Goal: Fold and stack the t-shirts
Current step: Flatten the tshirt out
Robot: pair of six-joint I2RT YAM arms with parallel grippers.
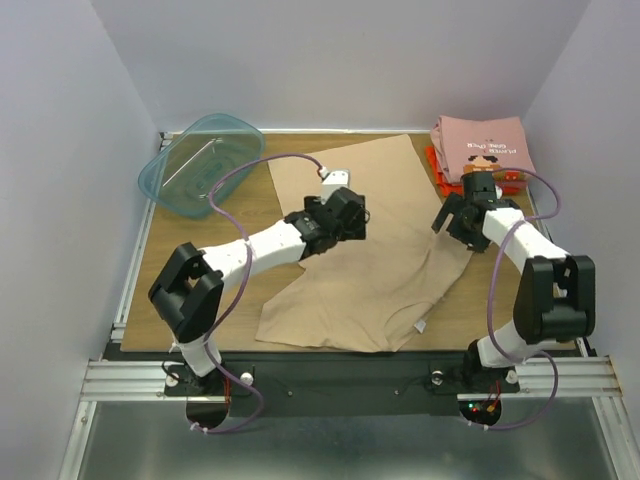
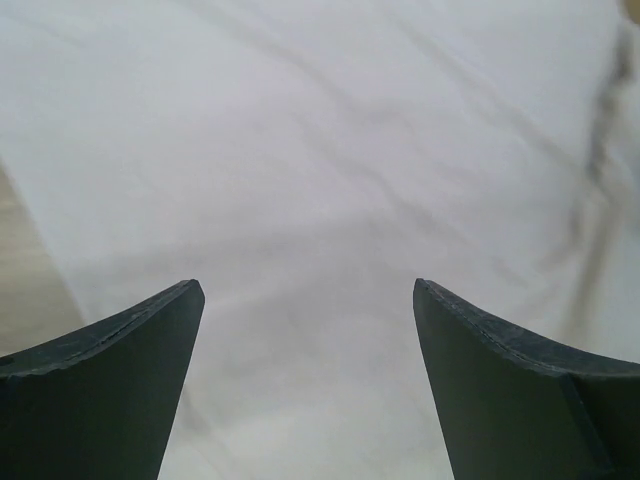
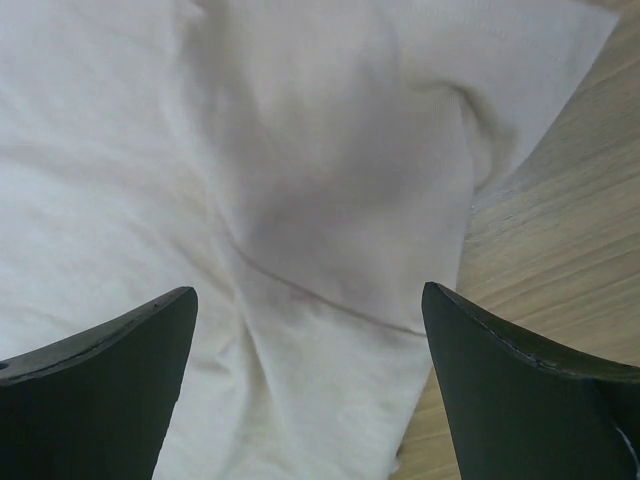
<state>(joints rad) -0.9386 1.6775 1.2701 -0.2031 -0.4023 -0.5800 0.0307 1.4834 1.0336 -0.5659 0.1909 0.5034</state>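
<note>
A plain tan t-shirt lies spread and wrinkled across the middle of the wooden table. My left gripper hovers over its upper left part, open and empty; the left wrist view shows pale cloth between the spread fingers. My right gripper is open and empty over the shirt's right sleeve, beside bare wood. A folded dusty pink shirt with a cartoon print lies on a folded red-orange shirt at the back right.
A translucent teal plastic tub stands at the back left corner. Purple cables loop over both arms. Grey walls close in the table on the left, back and right. A white tag shows at the tan shirt's near edge.
</note>
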